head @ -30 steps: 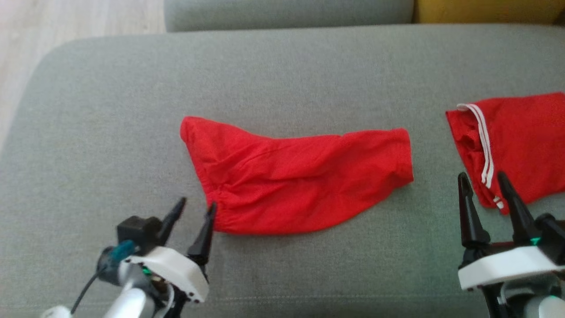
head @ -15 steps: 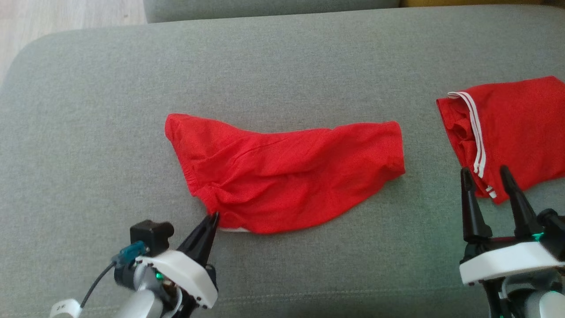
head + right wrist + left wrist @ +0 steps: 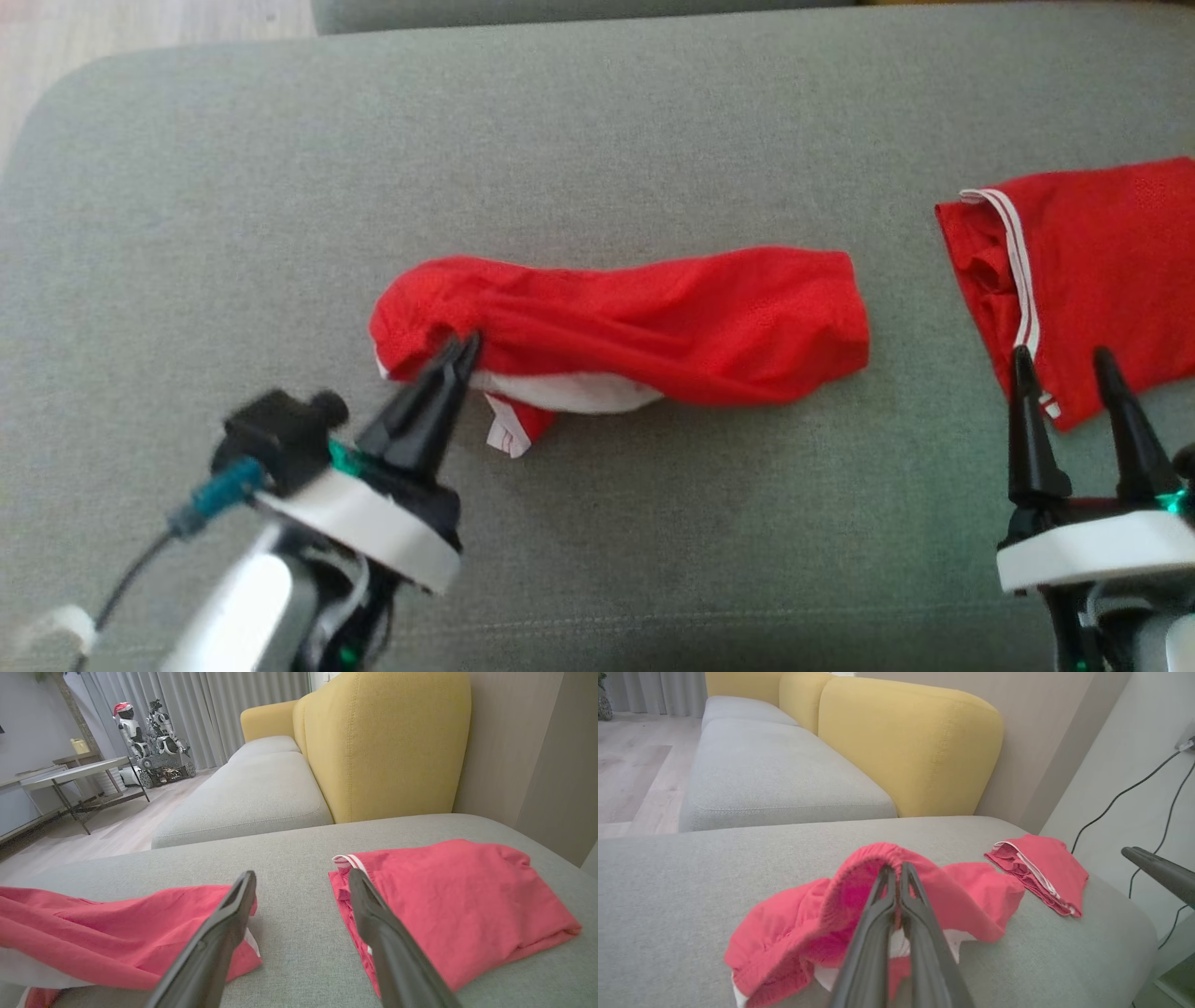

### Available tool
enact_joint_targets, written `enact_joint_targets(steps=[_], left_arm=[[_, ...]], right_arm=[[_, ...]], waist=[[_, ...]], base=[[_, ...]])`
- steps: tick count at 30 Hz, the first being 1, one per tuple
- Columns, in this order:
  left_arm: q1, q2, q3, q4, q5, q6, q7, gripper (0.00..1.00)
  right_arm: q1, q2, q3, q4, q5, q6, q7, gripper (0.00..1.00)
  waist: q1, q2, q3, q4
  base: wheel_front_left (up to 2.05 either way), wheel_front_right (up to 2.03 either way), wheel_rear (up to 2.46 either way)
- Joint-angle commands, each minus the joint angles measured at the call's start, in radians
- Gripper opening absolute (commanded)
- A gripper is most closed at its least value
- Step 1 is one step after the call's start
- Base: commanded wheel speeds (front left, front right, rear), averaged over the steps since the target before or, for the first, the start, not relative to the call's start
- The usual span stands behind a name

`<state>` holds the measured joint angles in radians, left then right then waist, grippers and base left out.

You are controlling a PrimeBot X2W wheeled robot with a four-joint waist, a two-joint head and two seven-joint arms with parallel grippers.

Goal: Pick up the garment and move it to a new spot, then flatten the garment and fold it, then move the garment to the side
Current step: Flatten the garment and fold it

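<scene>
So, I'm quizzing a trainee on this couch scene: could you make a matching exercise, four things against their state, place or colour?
Things
1. left gripper
2. right gripper
3. other garment
4. backrest

States
A. yellow
B. open, empty
C. lying at the right end of the cushion
D. shut on the edge of the middle garment

Pairs: 1-D, 2-B, 3-C, 4-A

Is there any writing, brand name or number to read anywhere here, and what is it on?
No text can be read.
White-edged flap hanging from the red garment: too small and blurred to show any lettering.
White band on the left arm's cable: blurred, unreadable.
</scene>
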<state>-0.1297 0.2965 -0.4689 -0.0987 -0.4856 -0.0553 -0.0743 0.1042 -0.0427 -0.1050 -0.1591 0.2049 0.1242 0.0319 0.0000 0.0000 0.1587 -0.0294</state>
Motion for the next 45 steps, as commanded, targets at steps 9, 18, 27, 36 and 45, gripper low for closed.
enact_joint_targets(steps=[9,18,27,36,45], left_arm=[[-0.266,0.04,0.154,0.229,-0.052,0.018,0.042,0.0],[-0.35,0.023,0.172,0.576,-0.115,-0.038,-0.007,1.0],[-0.253,0.001,0.161,0.536,-0.061,0.008,-0.152,1.0],[-0.071,-0.032,0.2,0.266,0.036,0.142,-0.186,1.0],[0.097,-0.026,0.187,0.091,0.112,0.227,-0.182,1.0]], right_arm=[[-0.091,-0.008,0.053,-0.017,0.02,0.007,-0.036,1.0],[-0.109,-0.008,0.061,0.018,0.033,0.007,-0.064,1.0],[-0.108,-0.008,0.06,0.007,0.001,0.007,-0.056,1.0],[-0.09,-0.008,0.068,-0.018,-0.049,0.007,-0.02,1.0],[-0.052,-0.008,0.099,-0.029,-0.051,0.007,0.001,1.0]], waist=[[0.0,0.0,0.091,-0.089],[0.0,0.0,0.117,-0.121],[0.0,0.0,0.07,-0.071],[0.0,0.0,0.006,-0.001],[0.0,0.0,-0.04,0.021]], base=[[0.0,0.0,0.0],[0.0,0.0,0.0],[0.0,0.0,0.0],[0.0,0.0,0.0],[0.0,0.0,0.0]])
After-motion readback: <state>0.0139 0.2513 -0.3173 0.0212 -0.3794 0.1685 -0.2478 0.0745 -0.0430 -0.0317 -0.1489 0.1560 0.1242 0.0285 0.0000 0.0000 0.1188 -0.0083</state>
